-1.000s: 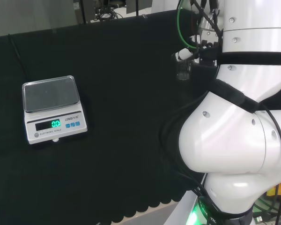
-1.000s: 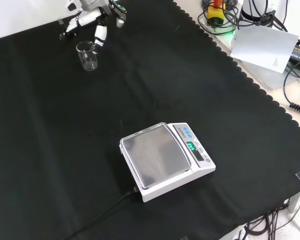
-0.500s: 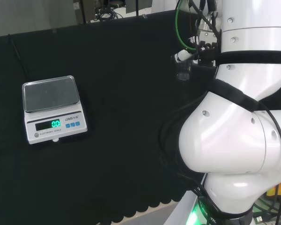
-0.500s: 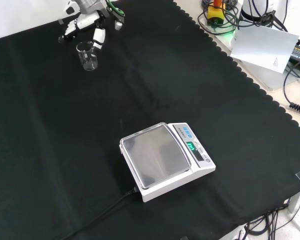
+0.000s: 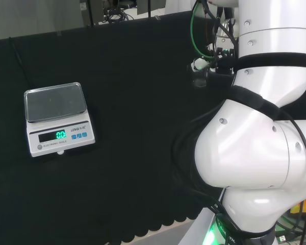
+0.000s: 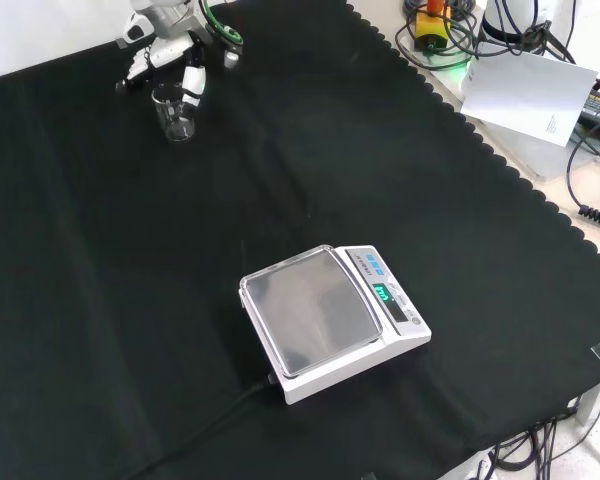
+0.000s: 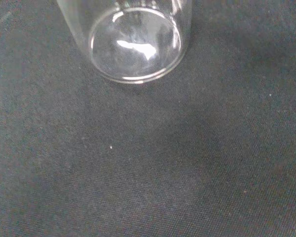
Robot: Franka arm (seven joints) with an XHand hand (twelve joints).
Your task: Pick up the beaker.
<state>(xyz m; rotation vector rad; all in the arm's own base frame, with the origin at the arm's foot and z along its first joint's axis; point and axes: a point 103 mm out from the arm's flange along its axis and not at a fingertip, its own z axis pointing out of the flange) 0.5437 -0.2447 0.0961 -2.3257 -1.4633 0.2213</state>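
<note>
The hand (image 6: pixel 165 50) is at the upper left of the front view, its fingers open beside the clear round glass beaker (image 6: pixel 175 110), which stands upright on black woven cloth (image 6: pixel 380 150). Wide bare cloth separates it from the scale (image 6: pixel 330 320).

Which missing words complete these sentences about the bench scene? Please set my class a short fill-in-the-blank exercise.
1. The small clear glass beaker stands ______ on the black cloth.
2. In the front view, the black and white robot hand is at the beaker's ______ side.
3. The pan of the white digital scale with the green display carries ______.
4. The beaker looks ______ inside.

Missing words: upright; far; nothing; empty
</note>
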